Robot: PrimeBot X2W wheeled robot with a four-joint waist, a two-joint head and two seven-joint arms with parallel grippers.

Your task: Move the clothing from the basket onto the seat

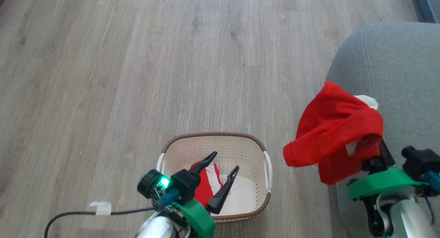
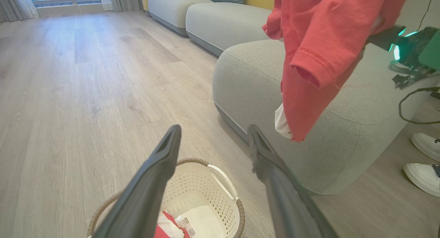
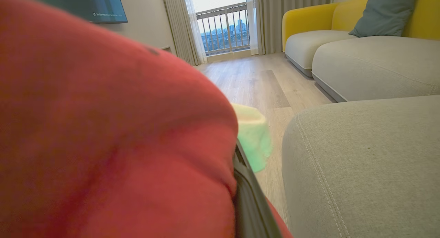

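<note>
Clothing, two pieces.

Piece 1: soft bright red fabric garment (image 1: 333,131) with a white patch at its upper edge. It is out of the small cream perforated plastic basket (image 1: 247,151) with the brown woven-look rim. It hangs in the air to the right of the basket, well apart from it, in front of the rounded corner of the large light grey fabric-upholstered seat (image 1: 395,59). Cannot tell whether the cloth touches the seat.

Piece 2: red-and-white striped fabric bundle (image 1: 210,183). It lies on the basket's bottom toward the left wall, with a paper label (image 2: 187,226) just beside it.

Right gripper (image 1: 380,153): jaws closed on the red fabric garment. Cloth drapes over the fingers, and one dark finger (image 3: 249,200) shows under the fold.

Left gripper (image 1: 226,160): jaws spread wide and holding nothing, poised above the basket over the striped bundle.

The basket stands on pale grey-brown wood-plank floor (image 1: 137,76), near the seat but not touching it. Left of the basket a dark cable carries a white tape tab (image 1: 101,207). A pair of white shoes (image 2: 426,160) sits on the floor on the far side of the seat from the basket.
</note>
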